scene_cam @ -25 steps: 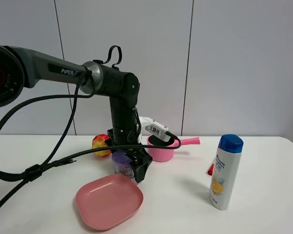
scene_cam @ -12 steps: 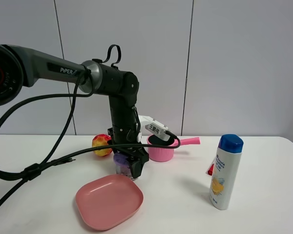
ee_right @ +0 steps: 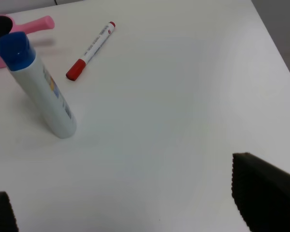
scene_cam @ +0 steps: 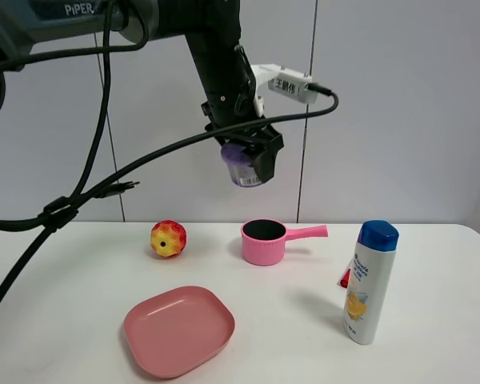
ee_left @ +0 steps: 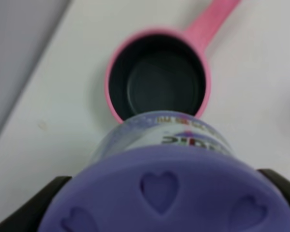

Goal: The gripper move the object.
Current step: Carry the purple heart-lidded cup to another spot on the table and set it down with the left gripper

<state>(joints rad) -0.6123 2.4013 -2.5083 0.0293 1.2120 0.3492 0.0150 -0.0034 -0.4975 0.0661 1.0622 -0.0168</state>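
Note:
My left gripper [scene_cam: 251,157] is raised high above the table and is shut on the small tub [scene_cam: 240,167] with the lilac lid and clear sides. A white label tag [scene_cam: 292,85] sits on the cable beside it. In the left wrist view the lilac lid with heart-shaped slots [ee_left: 159,193] fills the lower part, between the black jaws of the gripper [ee_left: 166,205]. The pink saucepan [ee_left: 157,79] lies directly below on the table. My right gripper [ee_right: 121,193] is open and empty, high over bare table. It is out of the exterior view.
On the white table stand a pink saucepan [scene_cam: 265,242], a red-yellow ball [scene_cam: 168,238], a pink plate [scene_cam: 178,330] at the front and a white shampoo bottle with a blue cap [scene_cam: 370,282]. A red marker [ee_right: 91,50] lies behind the bottle. Black cables hang at the left.
My left gripper closed on the tub next to the pink plate and lifted it high off the table, a little to the right, above the saucepan.

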